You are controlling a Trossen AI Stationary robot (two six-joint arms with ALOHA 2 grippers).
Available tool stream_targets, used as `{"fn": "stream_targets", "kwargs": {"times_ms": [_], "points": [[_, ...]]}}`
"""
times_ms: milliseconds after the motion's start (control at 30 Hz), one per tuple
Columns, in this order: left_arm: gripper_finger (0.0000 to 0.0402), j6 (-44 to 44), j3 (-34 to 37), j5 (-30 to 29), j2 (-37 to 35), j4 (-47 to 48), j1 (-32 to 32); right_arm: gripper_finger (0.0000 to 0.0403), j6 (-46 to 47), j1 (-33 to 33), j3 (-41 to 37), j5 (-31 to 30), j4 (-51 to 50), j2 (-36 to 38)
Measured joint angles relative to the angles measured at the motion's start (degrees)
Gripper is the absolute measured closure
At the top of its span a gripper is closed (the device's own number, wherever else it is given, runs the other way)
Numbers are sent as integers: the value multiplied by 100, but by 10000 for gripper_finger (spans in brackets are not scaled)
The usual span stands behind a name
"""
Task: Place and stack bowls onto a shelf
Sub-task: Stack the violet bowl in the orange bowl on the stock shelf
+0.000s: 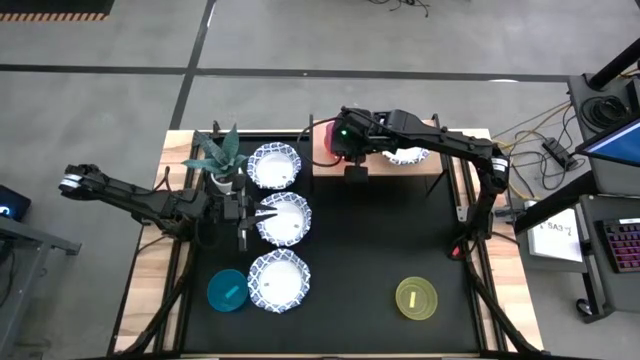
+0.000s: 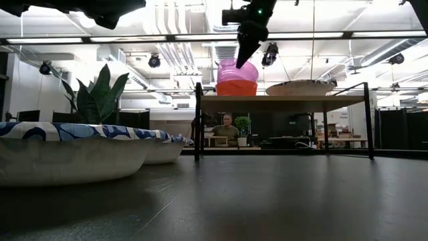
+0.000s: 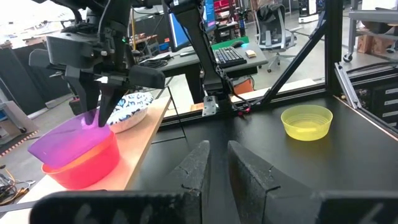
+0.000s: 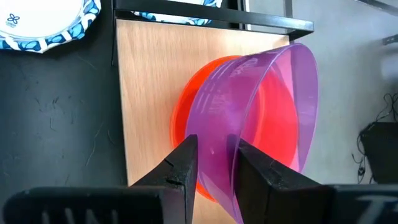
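Straddling the purple bowl (image 4: 261, 118) rim, my right gripper (image 4: 214, 163) sat loosened, not clamped. The bowl leaned tilted in the red bowl (image 3: 84, 168) at the shelf's (image 1: 430, 166) nine-o'clock end.

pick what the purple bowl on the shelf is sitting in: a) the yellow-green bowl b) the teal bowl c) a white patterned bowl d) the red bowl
d, the purple bowl lies tilted inside the red bowl at one end of the shelf, with the right hand straddling its rim; the yellow-green bowl and teal bowl sit empty on the table.
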State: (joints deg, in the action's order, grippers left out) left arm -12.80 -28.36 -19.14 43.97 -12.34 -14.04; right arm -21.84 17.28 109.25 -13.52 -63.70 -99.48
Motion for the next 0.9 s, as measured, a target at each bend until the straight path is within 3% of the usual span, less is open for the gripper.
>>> {"fn": "stream_targets", "kwargs": {"times_ms": [500, 600, 767, 900], "points": [[364, 2, 0, 1, 0, -2, 0, 326, 532, 0, -2, -63, 50, 2], [364, 2, 0, 1, 0, -2, 2, 326, 241, 0, -4, -63, 74, 0], [364, 2, 0, 1, 0, -2, 2, 382, 125, -11, -4, -128, 94, 0], [364, 2, 0, -1, 0, -2, 2, 374, 276, -11, -4, -137, 101, 0]]}}
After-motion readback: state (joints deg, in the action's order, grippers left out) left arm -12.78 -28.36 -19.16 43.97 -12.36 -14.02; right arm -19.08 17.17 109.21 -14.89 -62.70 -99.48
